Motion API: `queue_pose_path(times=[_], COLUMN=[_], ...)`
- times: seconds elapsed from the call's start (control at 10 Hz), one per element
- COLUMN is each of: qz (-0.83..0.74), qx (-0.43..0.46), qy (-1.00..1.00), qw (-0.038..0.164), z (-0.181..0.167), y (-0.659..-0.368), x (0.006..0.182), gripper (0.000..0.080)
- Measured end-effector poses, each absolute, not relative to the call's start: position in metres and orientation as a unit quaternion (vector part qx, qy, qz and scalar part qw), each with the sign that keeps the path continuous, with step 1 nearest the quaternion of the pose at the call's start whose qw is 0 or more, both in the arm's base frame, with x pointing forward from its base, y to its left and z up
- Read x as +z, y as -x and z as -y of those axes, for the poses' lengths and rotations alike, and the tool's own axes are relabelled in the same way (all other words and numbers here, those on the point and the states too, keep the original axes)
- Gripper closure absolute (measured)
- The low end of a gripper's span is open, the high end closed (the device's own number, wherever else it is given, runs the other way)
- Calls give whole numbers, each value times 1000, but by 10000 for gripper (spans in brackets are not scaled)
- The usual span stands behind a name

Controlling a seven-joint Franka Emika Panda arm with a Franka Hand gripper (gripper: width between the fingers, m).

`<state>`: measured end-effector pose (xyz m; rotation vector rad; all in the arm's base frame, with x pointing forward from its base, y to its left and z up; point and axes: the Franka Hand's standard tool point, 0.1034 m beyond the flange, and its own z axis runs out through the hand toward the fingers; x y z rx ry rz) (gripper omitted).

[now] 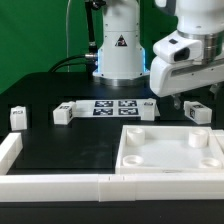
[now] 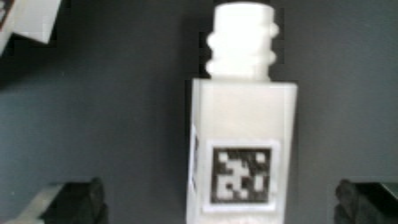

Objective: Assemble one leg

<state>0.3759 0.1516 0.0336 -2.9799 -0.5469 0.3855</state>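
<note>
The large white square tray-like panel with round corner sockets [image 1: 170,150] lies low on the exterior view's right; the thin flat white marker board [image 1: 110,107] sits mid-table on the black table [image 1: 60,142]. The white two-finger gripper [image 1: 182,92] hangs over the exterior view's right side with its dark fingers [image 2: 71,200] spread wide and touching nothing. Between them lies the small white plastic cuboid leg with a square marker tag [image 2: 244,150], flat on the table; it is probably the block under the gripper [image 1: 197,112].

The leg lies nearer one finger than the other; if the gripper closes from here, that finger would likely meet it first and twist or push it, and the grip would end up skewed.

Only the wrist view shows this uneven gap and the ribbed white peg [image 2: 240,45] at the leg's end. Only the exterior view shows the gripper's height above the table and the other like blocks [image 1: 63,114] – the fingers there are too dim to judge.
</note>
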Motion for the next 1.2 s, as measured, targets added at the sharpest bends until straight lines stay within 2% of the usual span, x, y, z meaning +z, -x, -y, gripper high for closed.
queue_pose_path(times=[0.1,0.4,0.5,0.6,0.7,0.8,1.2], qz=[175,166,162,163,165,163,164], qx=[179,283,292,324,357,342,342], qy=[967,945,942,932,920,926,925], qw=[42,17,12,-5,-5,0,2], z=[-154,-155,-156,-153,-154,-155,-157], y=[-372,-366,-369,-361,-360,-368,-365], x=[35,31,27,23,17,11,9], gripper=[151,151,151,151,151,151,151])
